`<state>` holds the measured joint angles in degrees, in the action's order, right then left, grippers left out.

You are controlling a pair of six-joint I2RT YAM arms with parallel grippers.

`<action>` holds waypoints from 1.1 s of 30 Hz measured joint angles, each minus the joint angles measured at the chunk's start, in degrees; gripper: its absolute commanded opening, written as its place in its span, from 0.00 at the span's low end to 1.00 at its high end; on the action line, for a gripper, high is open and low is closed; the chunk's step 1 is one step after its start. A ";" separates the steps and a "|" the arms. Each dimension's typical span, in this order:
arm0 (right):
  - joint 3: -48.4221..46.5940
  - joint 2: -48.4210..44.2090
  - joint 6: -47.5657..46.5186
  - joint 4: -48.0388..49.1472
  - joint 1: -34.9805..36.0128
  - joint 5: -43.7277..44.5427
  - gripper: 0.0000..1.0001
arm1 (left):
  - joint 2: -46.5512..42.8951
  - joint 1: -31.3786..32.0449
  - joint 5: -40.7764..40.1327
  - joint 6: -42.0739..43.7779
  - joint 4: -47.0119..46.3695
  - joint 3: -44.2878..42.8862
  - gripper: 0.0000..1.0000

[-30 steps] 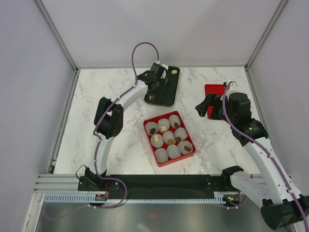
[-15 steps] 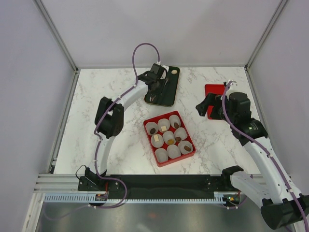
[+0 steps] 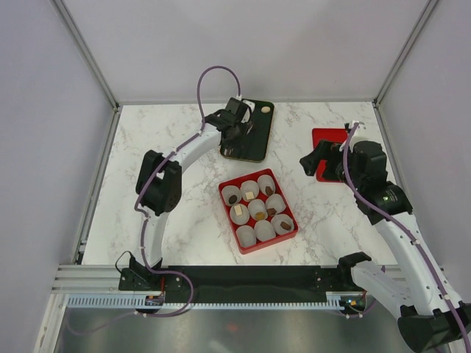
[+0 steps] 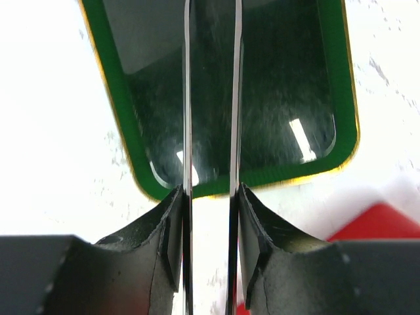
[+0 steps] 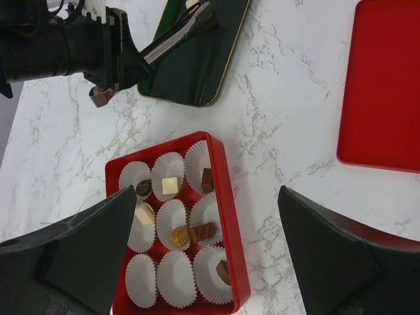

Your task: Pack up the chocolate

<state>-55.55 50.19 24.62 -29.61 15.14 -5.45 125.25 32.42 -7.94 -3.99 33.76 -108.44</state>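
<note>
Nearest the arm bases, the red box [image 5: 231, 223] sits mid-table on the white marble tabletop [image 3: 195, 220], slightly turned, with nine white paper cups [image 5: 176, 270] in three rows of three. Most of the chocolate [image 5: 170, 185] lies in these cups. There is a cream cube and a dark rounded piece in the far row, another cream piece on the left side, and a golden rounded one at the centre. Brown pieces run along the right side. Two cups of the nearest row stand empty.

Further out and to the right, the right gripper [image 5: 205, 216] hangs above the table with its jaws spread wide and nothing between them. In its wrist view the box shows in the broad gap between the two dark fingers. A flat red lid [image 5: 387, 85] lies on the marble at the right, apart from the box.

Farthest back, a dark green tray [image 4: 289, 98] with a thin gold rim lies beyond the box. One tan rounded piece [image 3: 265, 109] rests near its far right corner. The left gripper [image 4: 211, 26] is over this tray. The arms of the metal tongs it holds run almost parallel with only a narrow slit between them, and the tray surface shows through that slit. The tips of the tongs pass out of the top of the wrist view, so whether they pinch anything cannot be told
</note>
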 measured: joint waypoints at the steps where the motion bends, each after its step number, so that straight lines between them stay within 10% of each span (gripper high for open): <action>1: 0.00 -0.24 0.00 0.00 0.00 0.00 0.98 | -1.33 0.11 -0.11 0.00 0.46 1.16 0.39; 15: 0.00 -3.02 0.00 -0.66 0.00 -0.61 0.98 | -22.75 3.76 -1.16 -0.76 8.85 13.66 0.39; 33: 0.00 -5.84 -1.22 -3.52 0.00 -0.35 0.98 | -47.98 23.19 6.54 -8.22 23.34 30.88 0.38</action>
<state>-55.55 44.36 23.40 -33.12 15.14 -5.80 77.28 55.61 -1.41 -12.21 57.10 -77.56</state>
